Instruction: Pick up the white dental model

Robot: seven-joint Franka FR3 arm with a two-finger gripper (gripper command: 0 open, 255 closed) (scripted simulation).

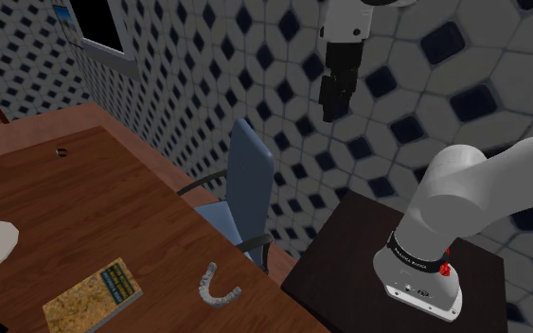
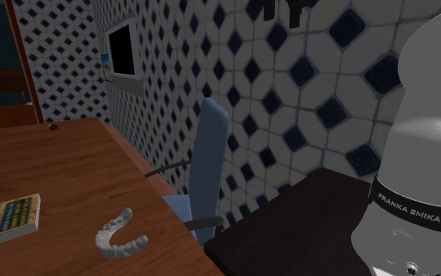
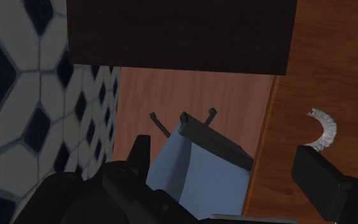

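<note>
In the shoulder view the pale, horseshoe-shaped dental model (image 1: 215, 287) lay on the brown wooden table (image 1: 94, 208), the all-black gripper (image 1: 328, 112) high above a blue chair (image 1: 250, 180). In the second exterior view the model (image 2: 119, 238) sat near the table's right edge. The wrist view showed the jaws released, empty.

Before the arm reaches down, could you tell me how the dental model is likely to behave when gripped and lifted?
The dental model lies flat on the table as a thin open arch, so it is probably light and will not roll. It looks like a rigid cast, unlikely to flop. Its narrow toothed arms might pivot when pinched.
</note>
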